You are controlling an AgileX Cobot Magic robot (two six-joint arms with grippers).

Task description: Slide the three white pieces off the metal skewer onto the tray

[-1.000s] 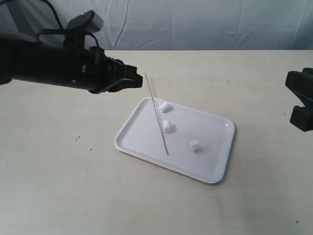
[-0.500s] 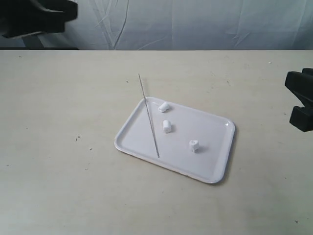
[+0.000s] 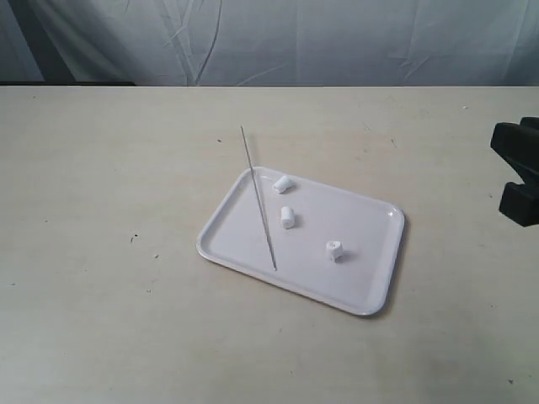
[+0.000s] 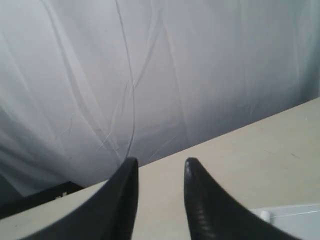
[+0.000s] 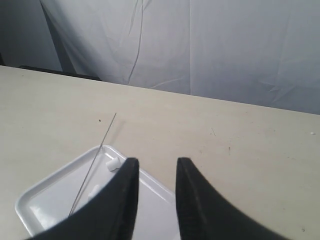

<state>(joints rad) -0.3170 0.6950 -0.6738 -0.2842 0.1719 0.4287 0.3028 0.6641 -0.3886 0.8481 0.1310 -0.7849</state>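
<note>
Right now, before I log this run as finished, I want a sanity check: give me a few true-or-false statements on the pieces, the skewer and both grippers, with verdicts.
1. All three white pieces lie loose on the tray, off the metal skewer. True.
2. The left gripper holds the skewer. False: it is open and empty, and the skewer lies across the tray's rim with nothing touching it.
3. One end of the skewer sticks out past the rim over the table. True.
4. The right gripper is shut on a white piece. False: it is open and empty.
</note>
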